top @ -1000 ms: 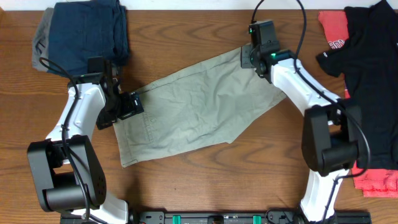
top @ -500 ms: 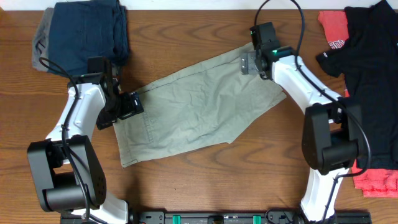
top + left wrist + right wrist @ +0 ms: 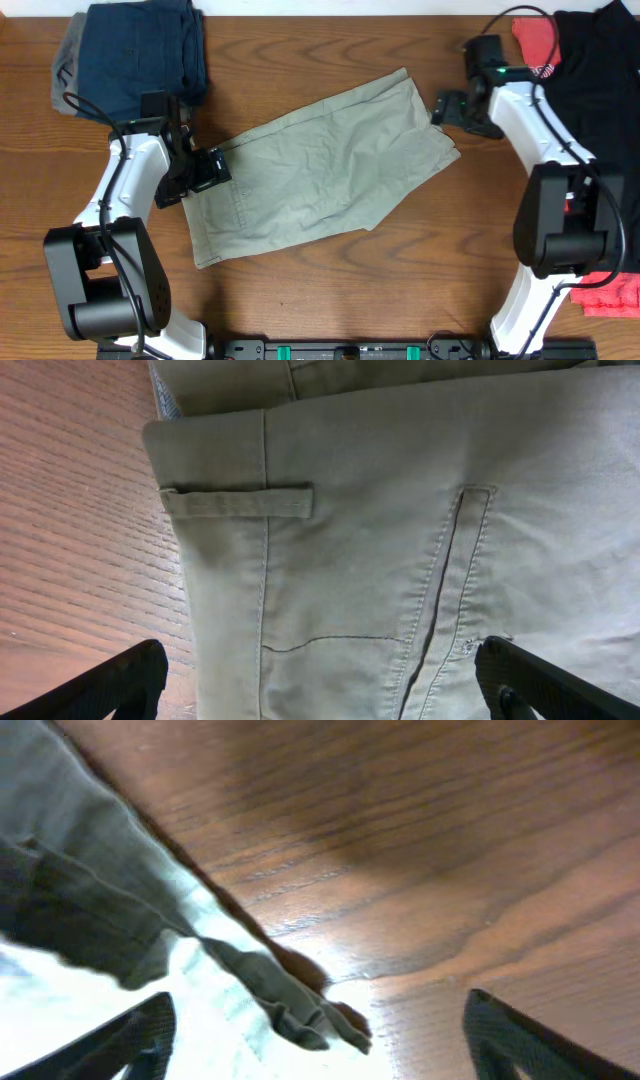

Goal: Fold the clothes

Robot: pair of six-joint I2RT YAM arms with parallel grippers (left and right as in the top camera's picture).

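Two open, empty pairs of fingers framed the shorts (image 3: 320, 165), waistband (image 3: 235, 502) between the tips of the left gripper (image 3: 322, 672), hem corner (image 3: 335, 1028) just ahead of the right gripper (image 3: 443, 108), so you needed deep, level pinches.

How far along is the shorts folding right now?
Done: the shorts seem to lie flat, leg over leg. In hand: nothing; the left gripper hangs open over the waistband, the right gripper open beside the hem. Left: folding them shorter.

Navy folded garment (image 3: 145, 55) is stacked on grey cloth (image 3: 66, 62), top-left. Black shirt (image 3: 600, 120) is laid over red printed shirt (image 3: 535, 45), right edge.
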